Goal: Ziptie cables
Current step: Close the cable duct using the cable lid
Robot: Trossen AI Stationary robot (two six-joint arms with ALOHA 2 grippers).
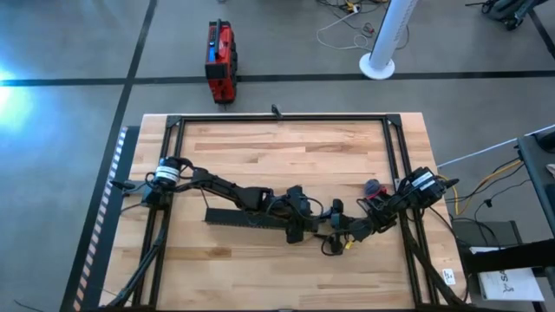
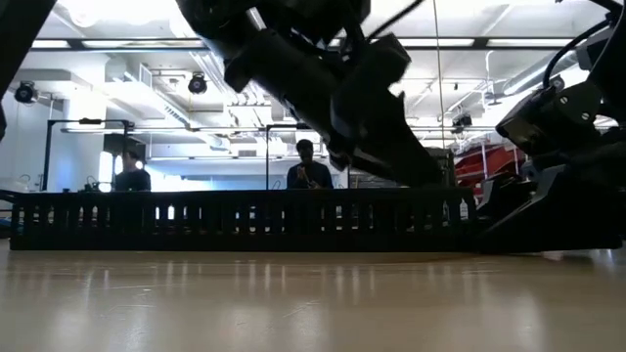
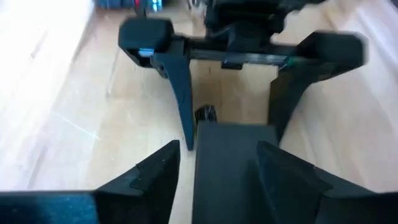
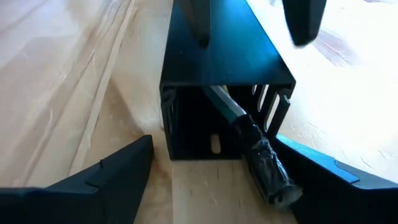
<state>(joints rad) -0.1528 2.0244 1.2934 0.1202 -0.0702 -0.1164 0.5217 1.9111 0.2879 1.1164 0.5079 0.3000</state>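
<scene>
Table (image 1: pixel 260 156) of pale wood, seen from above, with both arms meeting just below centre. A long black slotted channel (image 1: pixel 247 217) lies along the 9-to-3 o'clock line. The left gripper (image 1: pixel 305 227) sits over the channel's 3 o'clock end; in its wrist view its two dark fingers (image 3: pixel 149 177) stand apart on either side of the channel's lid, and whether they press it cannot be told. The right gripper (image 1: pixel 351 232) faces that same end from 3 o'clock, its fingers (image 4: pixel 112 171) spread wide and holding nothing. In the right wrist view a dark, tape-wrapped bundle (image 4: pixel 264 163) pokes out of the channel's open mouth; this is probably the cables, though no coloured strands show and no ziptie can be made out. The small loop of wire (image 1: pixel 334 244) at 6 o'clock of the right gripper is the gripper's own cable.

Risk: with neither gripper visibly gripping, the channel may slide or the bundle slip back inside. The two grippers, nearly touching, could also collide.
</scene>
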